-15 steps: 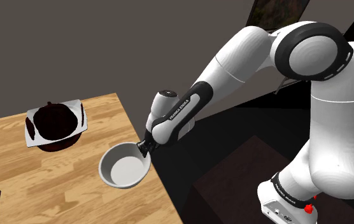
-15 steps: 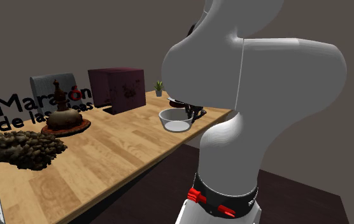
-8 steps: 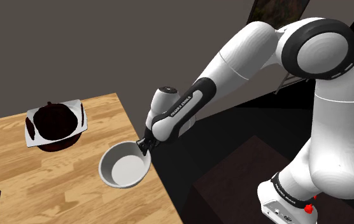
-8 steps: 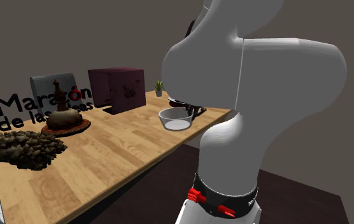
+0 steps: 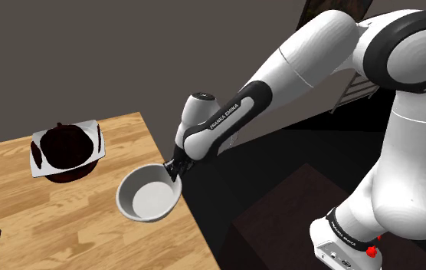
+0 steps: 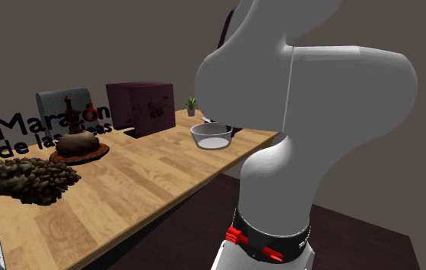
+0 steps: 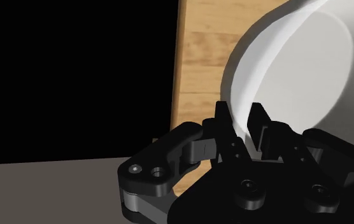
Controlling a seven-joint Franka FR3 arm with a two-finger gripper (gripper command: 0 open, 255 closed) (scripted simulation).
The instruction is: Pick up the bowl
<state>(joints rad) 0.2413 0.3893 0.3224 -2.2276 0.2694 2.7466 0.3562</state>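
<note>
At the left of the shoulder view a dark domed thing [image 5: 66, 146] is sitting on a white square plate [image 5: 90, 126], well apart from the work. Moving right, the white bowl [image 5: 147, 195] is lying near the right edge of the wooden surface [image 5: 58, 226]. Whether its base is resting on the wood or hanging just clear of it is hard to tell. Further right, the black hand [image 5: 174, 170] is closed on the bowl's right rim. In the wrist view its fingers [image 7: 225, 127] are clamping the bowl's wall, one inside and one outside, so the hand is gripping the bowl by its rim. Beyond it the white arm [image 5: 296, 69] is stretching back to the stand [image 5: 349, 238] at the lower right. The step in hand looks to be the lift itself. Because the hand is pinching only one side, the bowl's weight is likely pulling the free left side downward. A slow, straight rise is therefore looking wisest, with the pinch kept firm and the wrist held steady. The surface's edge is lying just beside the bowl, so carrying it upward rather than sideways seems safer, as a slip here would be dropping it off the edge.
</note>
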